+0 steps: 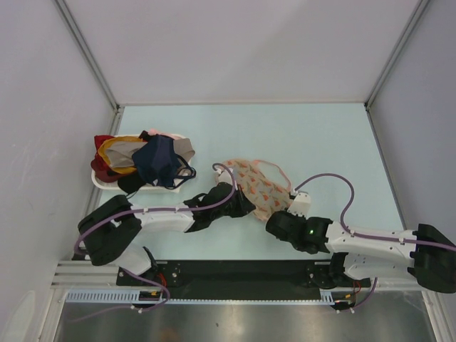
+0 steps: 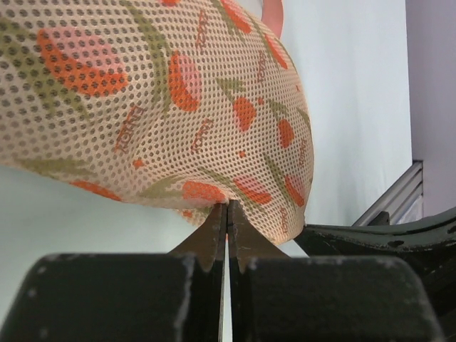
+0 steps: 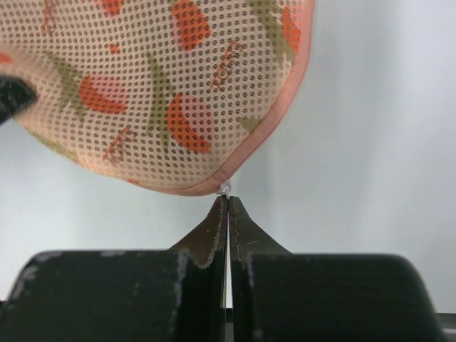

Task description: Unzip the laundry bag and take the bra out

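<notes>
Mesh, beige-pink with red-orange motifs: one laundry bag (image 1: pixel 262 187) lies on the pale tabletop (image 1: pixel 328 135) between two pairs of fingers. The left fingers (image 2: pixel 216 229) are closed, pinching the bag's lower mesh edge at their tips. The right fingers (image 3: pixel 216 222) are pressed together, their tips touching the pink zip rim (image 3: pixel 278 121); whether they grip it I cannot tell. Bare tabletop opens beyond and to the right of them. One heap of garments (image 1: pixel 146 160) sits well apart, left of the left fingers.

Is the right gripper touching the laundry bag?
Touching. In the right wrist view, the right gripper, shut, pinches the laundry bag at its pink rim.
</notes>
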Available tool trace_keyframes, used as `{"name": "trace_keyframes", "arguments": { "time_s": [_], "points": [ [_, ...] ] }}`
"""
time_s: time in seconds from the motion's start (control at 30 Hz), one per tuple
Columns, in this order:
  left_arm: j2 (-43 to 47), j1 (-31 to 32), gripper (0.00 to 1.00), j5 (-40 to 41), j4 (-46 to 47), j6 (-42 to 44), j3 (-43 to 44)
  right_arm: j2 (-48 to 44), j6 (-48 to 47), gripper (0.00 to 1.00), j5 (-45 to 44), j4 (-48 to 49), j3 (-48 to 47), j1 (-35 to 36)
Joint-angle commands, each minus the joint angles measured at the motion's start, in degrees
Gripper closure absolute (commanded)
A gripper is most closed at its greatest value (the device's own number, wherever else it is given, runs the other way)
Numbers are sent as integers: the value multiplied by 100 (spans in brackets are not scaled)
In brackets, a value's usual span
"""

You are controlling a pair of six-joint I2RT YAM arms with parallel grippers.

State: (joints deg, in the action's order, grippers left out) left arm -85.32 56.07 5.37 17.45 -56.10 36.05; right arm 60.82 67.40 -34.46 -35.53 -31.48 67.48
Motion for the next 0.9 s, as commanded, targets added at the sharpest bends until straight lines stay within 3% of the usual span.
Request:
{"name": "trace_keyframes", "arguments": {
  "time_s": [0.0, 0.2, 0.3, 0.33, 0.4, 0.5, 0.67, 0.87],
  "points": [
    [-301, -254, 100, -220, 258, 985, 543, -123, -16, 100, -255, -394, -103, 89],
    [-337, -360, 98, -116, -92, 1470, 781, 53, -183, 100, 35, 221, -182, 204],
    [14, -360, 66, 200, -452, 1505, 667, 307, -350, 100, 185, 704, -226, 239],
    [120, -360, 31, 289, -540, 1496, 553, 412, -402, 100, 255, 810, -253, 239],
    [522, -360, 6, 412, -768, 1418, 412, 710, -577, 100, 325, 1117, -323, 248],
    [1111, -352, 2, 500, -936, 1268, 78, 1141, -841, 100, 440, 1478, -568, 256],
    [1632, -334, 4, 299, -972, 847, -599, 1713, -1255, 100, 659, 1996, -1060, 265],
    [1861, -308, 13, 149, -779, 398, -1144, 2215, -1554, 100, 967, 2488, -1377, 292]
  ]
}}
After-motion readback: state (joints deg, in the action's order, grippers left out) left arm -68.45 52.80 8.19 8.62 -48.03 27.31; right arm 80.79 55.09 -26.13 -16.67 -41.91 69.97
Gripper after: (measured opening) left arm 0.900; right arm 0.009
